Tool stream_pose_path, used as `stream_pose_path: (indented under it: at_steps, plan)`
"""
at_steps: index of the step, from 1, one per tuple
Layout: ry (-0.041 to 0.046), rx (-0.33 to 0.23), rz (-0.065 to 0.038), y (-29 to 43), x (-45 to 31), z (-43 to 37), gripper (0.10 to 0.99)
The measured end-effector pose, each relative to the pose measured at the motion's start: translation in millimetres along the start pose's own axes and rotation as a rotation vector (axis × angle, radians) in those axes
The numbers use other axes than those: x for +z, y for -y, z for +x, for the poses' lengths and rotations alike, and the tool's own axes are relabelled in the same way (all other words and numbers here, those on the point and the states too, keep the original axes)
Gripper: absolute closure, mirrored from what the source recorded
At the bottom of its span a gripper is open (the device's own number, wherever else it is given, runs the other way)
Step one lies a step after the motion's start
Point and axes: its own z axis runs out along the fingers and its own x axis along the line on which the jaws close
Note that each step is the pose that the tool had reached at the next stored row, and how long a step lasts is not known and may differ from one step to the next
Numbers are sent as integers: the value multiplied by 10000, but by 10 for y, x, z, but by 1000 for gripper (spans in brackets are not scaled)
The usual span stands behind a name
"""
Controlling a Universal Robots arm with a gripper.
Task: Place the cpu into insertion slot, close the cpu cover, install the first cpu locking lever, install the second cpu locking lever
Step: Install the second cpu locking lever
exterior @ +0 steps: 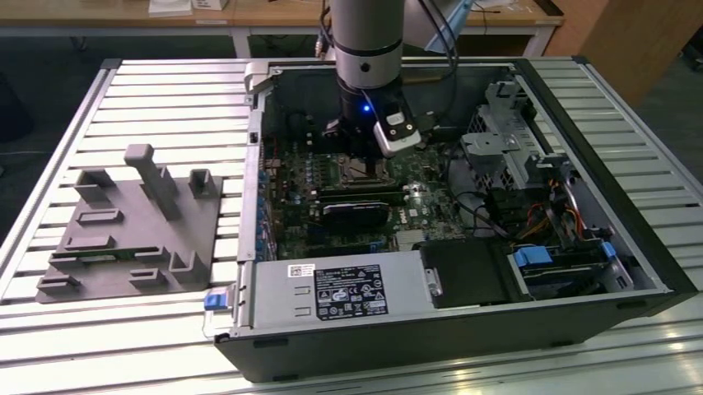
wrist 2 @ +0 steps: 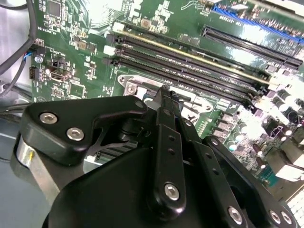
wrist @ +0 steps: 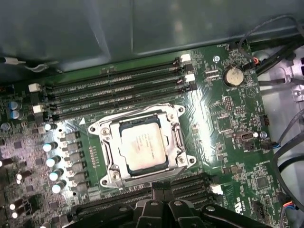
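In the first wrist view the cpu, a pale silvery square, sits in the insertion slot on the green board. The cpu cover, a silvery frame, lies flat around it. Thin metal rods run along the frame's sides; I cannot tell whether they are latched. My gripper is shut and empty, its black tips just off one edge of the socket. The second wrist view shows the gripper low over the socket's metal rim. In the exterior view the gripper hangs inside the open case over the insertion slot.
Long memory slots run beside the socket, with a row of capacitors at one end. Cables lie at the board's edge. A black card, the grey power-supply box and a drive cage crowd the case. A grey fixture stands at the exterior view's left.
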Motion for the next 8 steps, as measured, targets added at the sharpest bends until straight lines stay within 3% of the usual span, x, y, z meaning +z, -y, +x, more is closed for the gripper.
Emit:
stream_pose_path:
  at_steps: [8]
  plan:
    - [-17,-412,-36,39,-2,13,980]
